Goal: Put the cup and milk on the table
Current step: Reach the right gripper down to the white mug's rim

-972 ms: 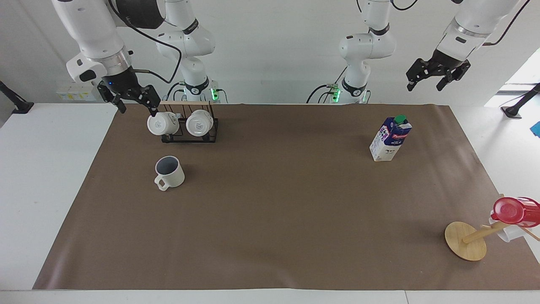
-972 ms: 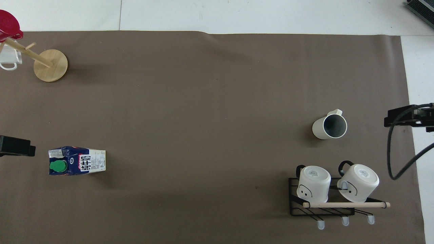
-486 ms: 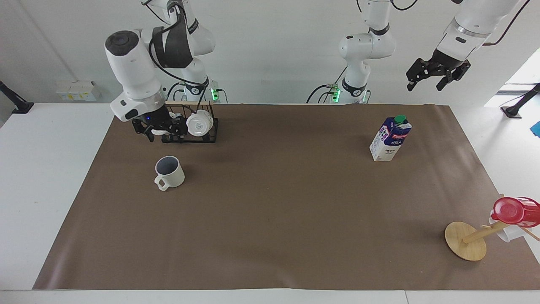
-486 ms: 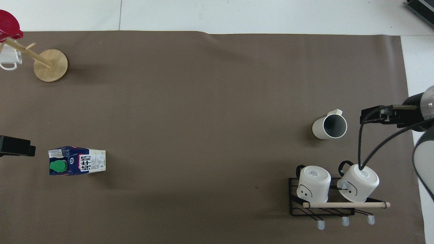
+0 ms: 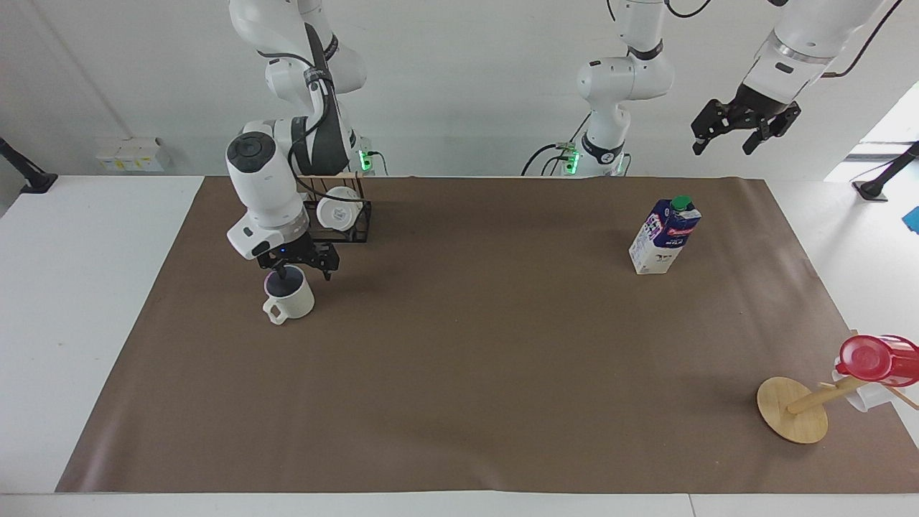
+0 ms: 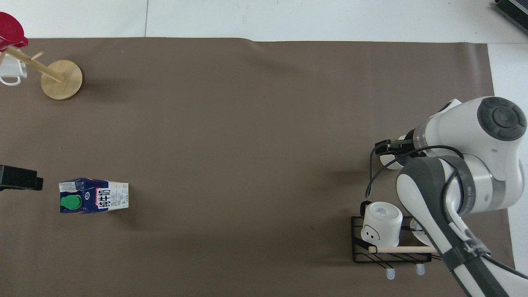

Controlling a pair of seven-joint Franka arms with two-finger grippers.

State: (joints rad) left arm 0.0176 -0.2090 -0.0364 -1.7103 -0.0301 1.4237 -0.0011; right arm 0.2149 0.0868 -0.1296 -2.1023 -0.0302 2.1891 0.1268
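Observation:
The cup (image 5: pixel 288 298) stands upright on the brown mat of the table (image 5: pixel 467 359), toward the right arm's end. My right gripper (image 5: pixel 301 271) is low over it, open, with one finger at the cup's mouth and the other outside its wall. In the overhead view the right arm covers most of the cup (image 6: pixel 390 163), and the right gripper (image 6: pixel 396 148) is over it. The milk (image 5: pixel 664 237) stands upright on the mat toward the left arm's end; it also shows in the overhead view (image 6: pixel 94 196). My left gripper (image 5: pixel 725 143) waits open, high beside the milk.
A black wire rack (image 5: pixel 355 230) holding white mugs stands nearer to the robots than the cup; it also shows in the overhead view (image 6: pixel 359 255). A wooden mug tree (image 5: pixel 793 409) with a red cup (image 5: pixel 872 359) stands farthest from the robots at the left arm's end.
My right arm has swung from beside the rack down and out over the cup, its gripper now at the cup's rim. The cup, the milk and the left arm have not moved.

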